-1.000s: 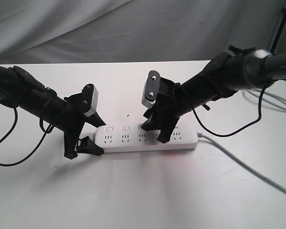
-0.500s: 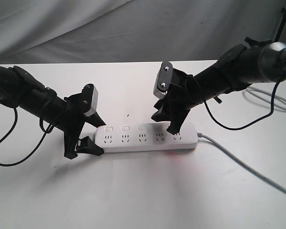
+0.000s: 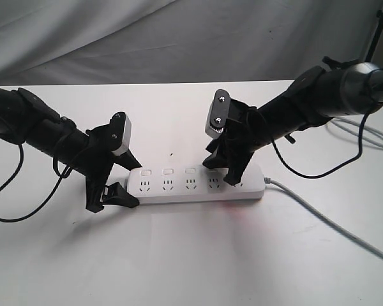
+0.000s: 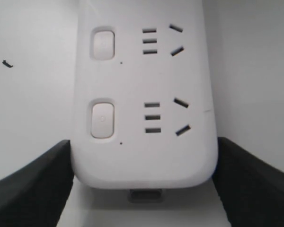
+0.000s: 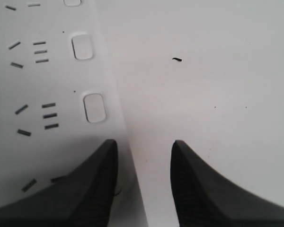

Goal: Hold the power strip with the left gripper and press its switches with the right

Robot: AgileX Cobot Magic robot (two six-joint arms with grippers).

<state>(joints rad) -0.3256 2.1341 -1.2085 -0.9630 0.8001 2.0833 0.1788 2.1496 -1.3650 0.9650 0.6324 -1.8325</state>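
The right gripper, a black two-finger claw on a thick glossy dark-grey arm, has left the middle of the long flat white plastic power strip. It has risen, shifted toward the end with the grey cord, and come down again. Its fingers are slightly spread with nothing between them. In the right wrist view one lies over the strip's top and the other over the bare white tabletop beside it.

It seems to be working along the row of small white rounded switches toward the cord end (which button sits under the tip is hidden). The left gripper, a black claw on a slim black arm, has not moved. Its fingers clamp the strip's other rounded end from both sides, and the strip lies flat and unshifted. Probably few presses remain.
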